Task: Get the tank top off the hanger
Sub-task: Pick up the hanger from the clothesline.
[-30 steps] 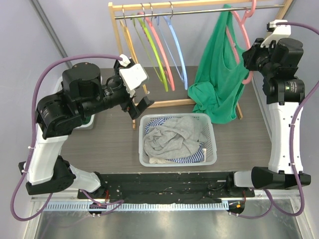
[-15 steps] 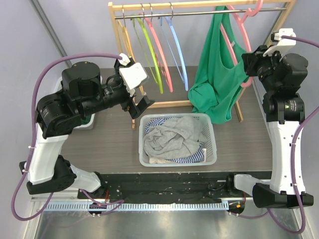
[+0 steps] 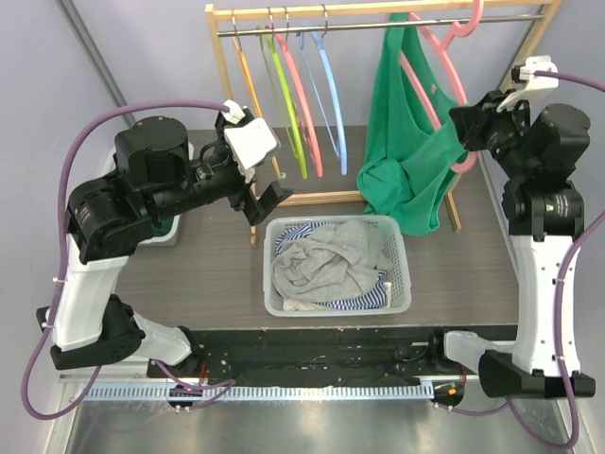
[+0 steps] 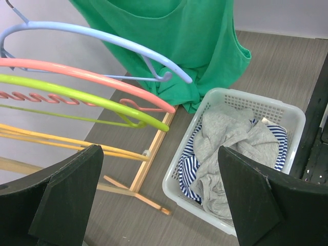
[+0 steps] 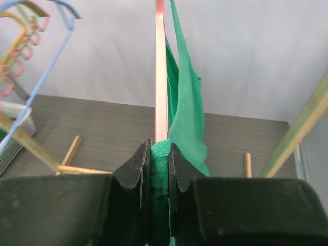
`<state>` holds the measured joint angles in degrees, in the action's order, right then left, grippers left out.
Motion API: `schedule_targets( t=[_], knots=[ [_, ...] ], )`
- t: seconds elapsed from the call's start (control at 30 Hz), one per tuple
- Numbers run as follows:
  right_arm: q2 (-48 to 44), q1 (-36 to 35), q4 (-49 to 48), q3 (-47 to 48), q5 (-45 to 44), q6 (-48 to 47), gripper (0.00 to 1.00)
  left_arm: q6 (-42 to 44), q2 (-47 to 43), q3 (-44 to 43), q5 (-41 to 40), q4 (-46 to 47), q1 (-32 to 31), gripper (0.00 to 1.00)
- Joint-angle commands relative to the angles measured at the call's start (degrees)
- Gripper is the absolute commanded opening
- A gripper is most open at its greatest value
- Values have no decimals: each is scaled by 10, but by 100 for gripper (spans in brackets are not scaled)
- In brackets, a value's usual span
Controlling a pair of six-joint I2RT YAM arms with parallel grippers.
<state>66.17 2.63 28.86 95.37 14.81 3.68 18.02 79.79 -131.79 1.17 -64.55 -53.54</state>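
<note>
A green tank top (image 3: 408, 161) hangs from a pink hanger (image 3: 442, 59) at the right end of the wooden rack. Its lower part is bunched up just above the table. My right gripper (image 3: 461, 128) is at the hanger's lower right end, shut on a fold of the tank top. In the right wrist view the green tank top (image 5: 185, 110) is pinched between the jaws of the right gripper (image 5: 159, 149), and the pink hanger (image 5: 160, 77) rises straight up from them. My left gripper (image 3: 266, 202) hangs open and holds nothing, left of the basket. Its own view shows the left gripper (image 4: 159, 151) wide apart above the table.
The wooden rack (image 3: 378, 9) also carries yellow, lime, pink and blue hangers (image 3: 326, 95) on its left half. A white basket (image 3: 284, 305) holding grey and striped clothes stands in front of the rack. The rack's feet (image 4: 136, 195) rest on the table beside the basket.
My right gripper has shifted left and slightly down with the fabric in it. The tank top and pink hanger have swung left along the rail. The left arm has stayed still.
</note>
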Motion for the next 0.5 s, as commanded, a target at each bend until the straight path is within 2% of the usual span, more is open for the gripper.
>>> schedule_targets(
  t=[0.0,0.1,0.47],
  knots=[
    [-89,-3,-65,2,108,17,1,-6,-4,-8,9,20,2,100],
    [-111,-3,-73,27,139,15,1,-4,-6,-8,11,20,3,100],
    [-129,-13,-71,184,143,31,1,-7,-19,-1,9,18,2,100]
  ],
)
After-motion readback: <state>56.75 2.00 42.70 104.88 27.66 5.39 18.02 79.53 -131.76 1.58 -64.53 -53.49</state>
